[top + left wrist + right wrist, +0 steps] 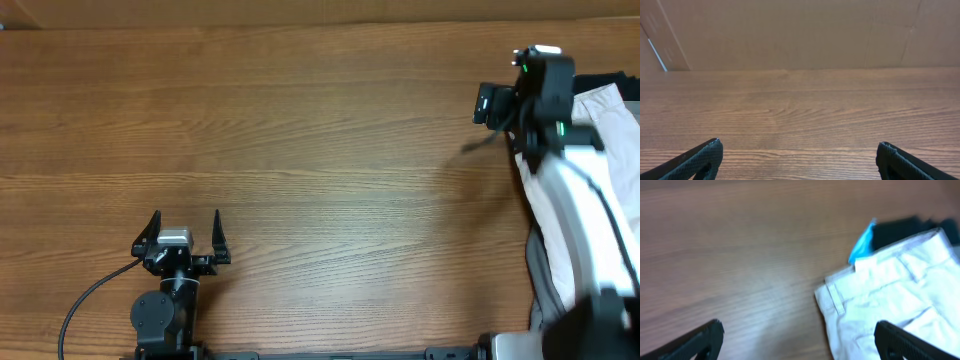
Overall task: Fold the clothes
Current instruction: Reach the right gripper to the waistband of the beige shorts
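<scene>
Nearest, by the front edge, the left gripper [187, 220] rests wide open and empty — farther along the right edge, the right gripper [799, 325] hovers open, empty, above the pale trousers [890, 295]; reaching stage, I'd judge — next it must pinch the waistband [875, 267] and drag it toward the middle

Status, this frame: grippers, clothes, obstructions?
Left gripper open, empty. Right gripper open beside cream trousers, not gripping. Dark cloth, blue scrap lying beside them.

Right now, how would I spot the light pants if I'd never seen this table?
Look at the far right edge of the wooden table, under the right arm. The pants lie there among other clothes. They are cream-white with belt loops, unlike the dark cloth and blue scrap beside them.
</scene>
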`<state>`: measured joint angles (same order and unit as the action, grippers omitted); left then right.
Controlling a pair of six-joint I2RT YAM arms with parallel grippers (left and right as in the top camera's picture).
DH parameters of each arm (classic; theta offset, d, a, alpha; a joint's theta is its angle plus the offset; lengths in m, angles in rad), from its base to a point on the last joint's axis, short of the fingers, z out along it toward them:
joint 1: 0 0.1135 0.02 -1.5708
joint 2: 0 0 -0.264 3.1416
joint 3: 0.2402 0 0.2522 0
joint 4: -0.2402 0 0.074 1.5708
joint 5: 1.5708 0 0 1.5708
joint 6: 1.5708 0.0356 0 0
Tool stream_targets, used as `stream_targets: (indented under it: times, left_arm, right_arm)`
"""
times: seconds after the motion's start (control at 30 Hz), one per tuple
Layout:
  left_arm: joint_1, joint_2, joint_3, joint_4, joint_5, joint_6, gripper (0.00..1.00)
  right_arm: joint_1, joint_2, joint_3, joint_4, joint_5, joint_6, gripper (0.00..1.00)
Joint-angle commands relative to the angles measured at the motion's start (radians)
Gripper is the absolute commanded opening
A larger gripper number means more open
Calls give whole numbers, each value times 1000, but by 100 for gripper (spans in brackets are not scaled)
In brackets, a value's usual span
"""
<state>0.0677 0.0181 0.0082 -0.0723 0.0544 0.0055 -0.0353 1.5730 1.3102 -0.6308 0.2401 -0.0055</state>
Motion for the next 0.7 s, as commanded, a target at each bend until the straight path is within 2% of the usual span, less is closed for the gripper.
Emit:
stream_targets:
  times: [0.0, 0.13, 0.43, 0.57, 0.67]
  left_arm:
    - [9, -6, -3, -2, -6, -9, 100]
    - [9, -6, -3, -2, -6, -9, 100]
    - [9, -6, -3, -2, -6, -9, 100]
    - [9, -6, -3, -2, -6, -9, 100]
    - [9, -6, -3, -2, -6, -9, 100]
  right_arm:
    - [-19, 183, 179, -109, 27, -22, 100]
    - [-34, 302, 191, -78, 138, -55, 100]
    - [-67, 464, 190, -70, 230, -81, 99]
    - [-69, 513, 190, -71, 231, -82, 93]
    - [-71, 541, 188, -71, 252, -81, 82]
